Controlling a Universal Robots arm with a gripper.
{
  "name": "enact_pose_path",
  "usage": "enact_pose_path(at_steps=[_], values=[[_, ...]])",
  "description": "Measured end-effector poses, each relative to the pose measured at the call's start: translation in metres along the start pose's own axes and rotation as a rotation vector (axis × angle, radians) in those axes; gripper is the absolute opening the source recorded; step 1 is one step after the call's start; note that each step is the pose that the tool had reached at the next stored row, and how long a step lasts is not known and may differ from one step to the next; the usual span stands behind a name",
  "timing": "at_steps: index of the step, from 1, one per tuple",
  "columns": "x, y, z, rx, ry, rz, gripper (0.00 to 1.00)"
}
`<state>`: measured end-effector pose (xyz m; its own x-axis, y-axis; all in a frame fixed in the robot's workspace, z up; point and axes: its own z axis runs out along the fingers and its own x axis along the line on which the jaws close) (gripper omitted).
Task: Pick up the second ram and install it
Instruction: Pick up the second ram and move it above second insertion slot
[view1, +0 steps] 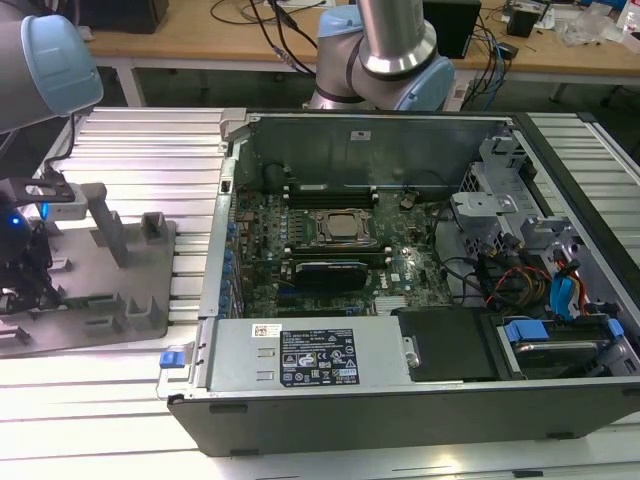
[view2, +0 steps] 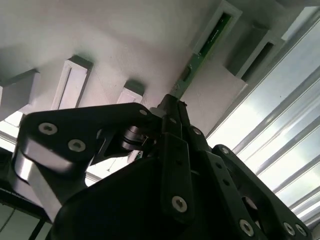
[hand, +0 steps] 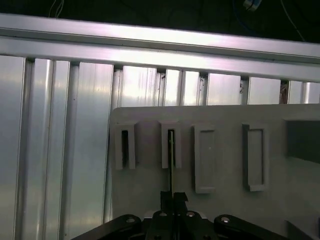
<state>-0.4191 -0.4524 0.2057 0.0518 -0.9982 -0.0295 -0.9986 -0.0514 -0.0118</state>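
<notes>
Tool (view2: 172, 102) is being pressed together on the near end of the second ram (view2: 207, 42). The stick is standing on edge, with its far end slotted between upright posts of the grey tray (view2: 125, 45). The pick-up step is being judged as in hand: the grasp is made, the lift is not yet evident, and nothing is installed. In the exterior view the tray is sitting on the ribbed desk (view1: 130, 150) at the exterior view's left, close beside the open computer case (view1: 400, 330) on the exterior view's right. Getting the stick free is being judged to call for a straight pull along the post slots, so the board is not being twisted. Pad contact is being hidden by the tool body. Whether the stick's lower edge is resting in the tray cannot be told. Which memory slot in the case is free is too small to tell.
</notes>
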Motion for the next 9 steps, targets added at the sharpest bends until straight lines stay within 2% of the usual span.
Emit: enact_pose_path(at_steps=[1, 2, 9], values=[[0.0, 0.0, 0.0001, 0.0009, 0.0004, 0.03, 0.1], [0.0, 0.0, 0.0001, 0.0013, 0.0005, 0.041, 0.1], [0.0, 0.0, 0.0001, 0.0013, 0.0005, 0.045, 0.1]])
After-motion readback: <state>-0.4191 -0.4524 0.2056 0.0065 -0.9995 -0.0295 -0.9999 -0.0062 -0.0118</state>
